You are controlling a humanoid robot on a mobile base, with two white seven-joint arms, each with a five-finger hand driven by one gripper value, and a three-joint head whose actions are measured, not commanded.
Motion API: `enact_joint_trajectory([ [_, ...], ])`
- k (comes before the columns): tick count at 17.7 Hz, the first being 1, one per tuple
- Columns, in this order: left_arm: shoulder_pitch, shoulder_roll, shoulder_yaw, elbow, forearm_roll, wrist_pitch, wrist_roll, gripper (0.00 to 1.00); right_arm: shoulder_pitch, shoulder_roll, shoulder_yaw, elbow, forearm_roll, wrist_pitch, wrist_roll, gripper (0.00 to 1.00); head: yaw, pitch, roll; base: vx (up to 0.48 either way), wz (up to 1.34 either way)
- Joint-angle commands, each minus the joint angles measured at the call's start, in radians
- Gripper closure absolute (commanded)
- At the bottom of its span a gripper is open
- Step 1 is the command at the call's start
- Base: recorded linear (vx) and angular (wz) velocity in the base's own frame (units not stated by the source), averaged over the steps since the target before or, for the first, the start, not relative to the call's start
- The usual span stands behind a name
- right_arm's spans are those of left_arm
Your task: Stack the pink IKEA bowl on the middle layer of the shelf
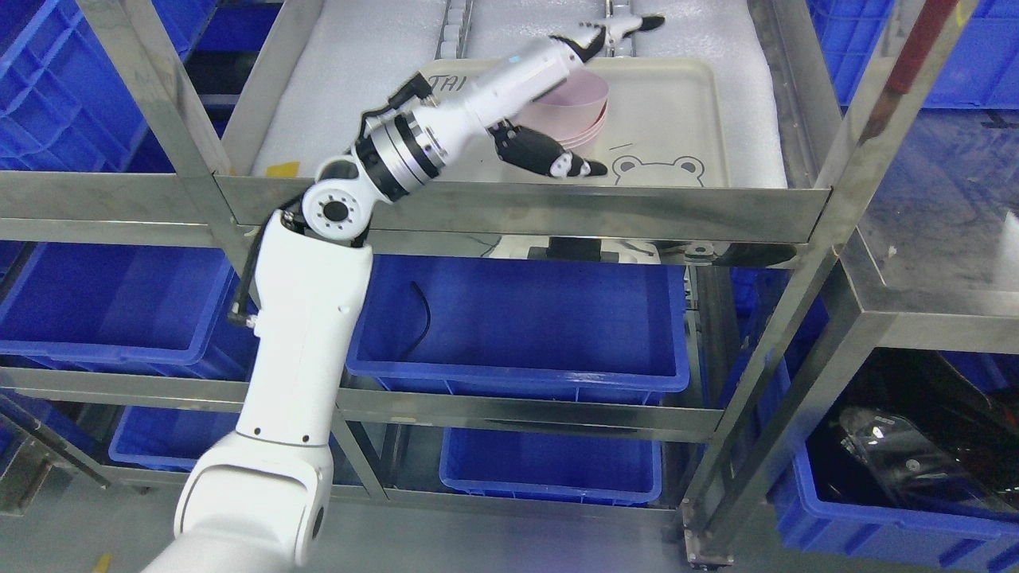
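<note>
Left arm rises from lower left, elbow bent, forearm reaching over the steel shelf rail; left hand spread wide, thumb low, fingers high, straddling the pink bowls without clasping them. Bowls sit stacked on a cream tray over white foam. Blue bins fill the layer below.

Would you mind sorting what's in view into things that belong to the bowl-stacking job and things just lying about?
Belongs to the job:
- pink bowls, stacked
- cream tray beneath them
- left hand, spread around the stack
- steel shelf

Just lying about:
- blue bins
- black cable
</note>
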Motion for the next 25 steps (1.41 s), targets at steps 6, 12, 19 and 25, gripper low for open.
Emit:
enact_joint_trajectory([
  [6,0.519,-0.001,-0.282,-0.066,0.03,-0.13,0.011,0.0,0.023,-0.017,0.0,-0.017,0.0,0.0,0.0,0.0,0.0,0.0,0.0,0.0,0.0],
  [12,0.728,-0.001,-0.088,0.073,0.057,-0.13,0.203,0.0,0.023,-0.017,0.0,-0.017,0.0,0.0,0.0,0.0,0.0,0.0,0.0,0.0,0.0],
  [19,0.735,-0.001,0.123,0.109,0.182,-0.002,0.563,0.0,0.023,-0.017,0.0,-0.017,0.0,0.0,0.0,0.0,0.0,0.0,0.0,0.0,0.0],
  [25,0.728,-0.001,0.177,-0.046,0.278,0.202,0.572,0.0,0.023,-0.017,0.0,-0.017,0.0,0.0,0.0,0.0,0.0,0.0,0.0,0.001,0.01],
])
